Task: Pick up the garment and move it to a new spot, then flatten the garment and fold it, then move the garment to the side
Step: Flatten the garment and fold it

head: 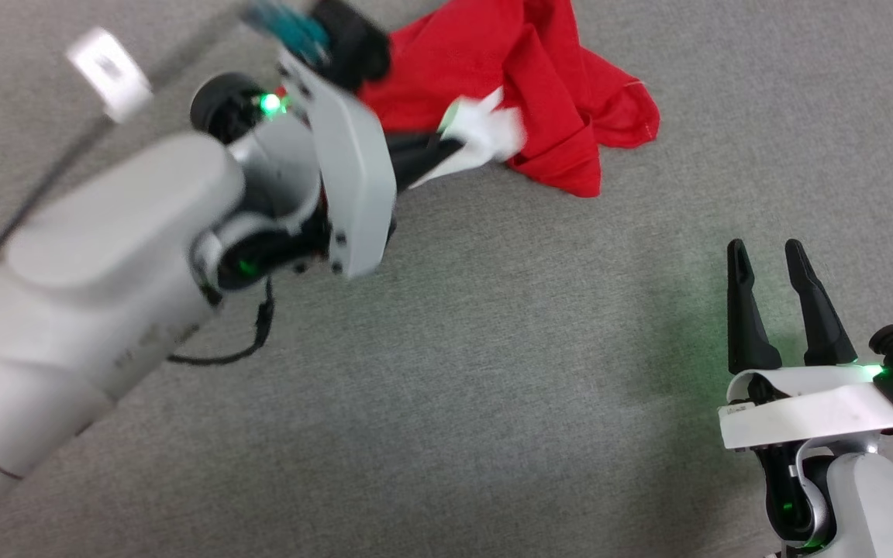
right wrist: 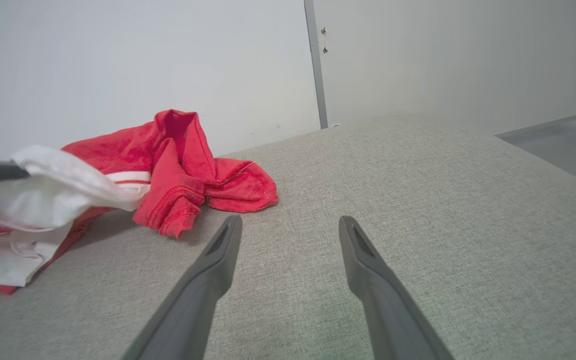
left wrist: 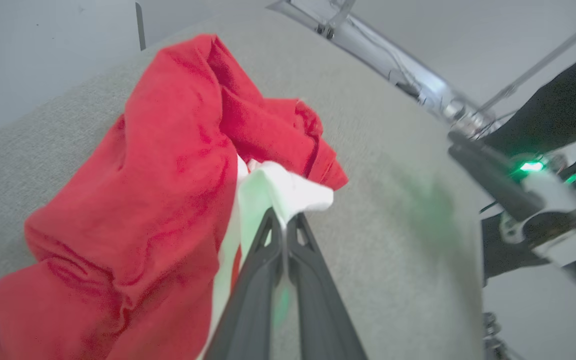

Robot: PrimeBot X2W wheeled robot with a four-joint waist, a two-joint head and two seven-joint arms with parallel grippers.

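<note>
The garment point(head: 539, 85) is a crumpled red jersey with white parts, heaped at the far middle of the grey surface point(head: 493, 349). My left gripper point(head: 453, 143) is shut on a white fold of it at the heap's near edge. In the left wrist view the fingers pinch that white fold of the garment point(left wrist: 168, 165) at my left gripper point(left wrist: 284, 220). My right gripper point(head: 766, 256) stands open at the lower right, well apart from the cloth. The right wrist view has the garment point(right wrist: 183, 165) at the left, beyond my open right gripper point(right wrist: 290, 225).
A black cable point(head: 237, 345) hangs under my left forearm. A pale wall point(right wrist: 143, 65) stands behind the surface, with a metal frame point(left wrist: 393, 55) off its edge. Bare grey surface lies between the two grippers.
</note>
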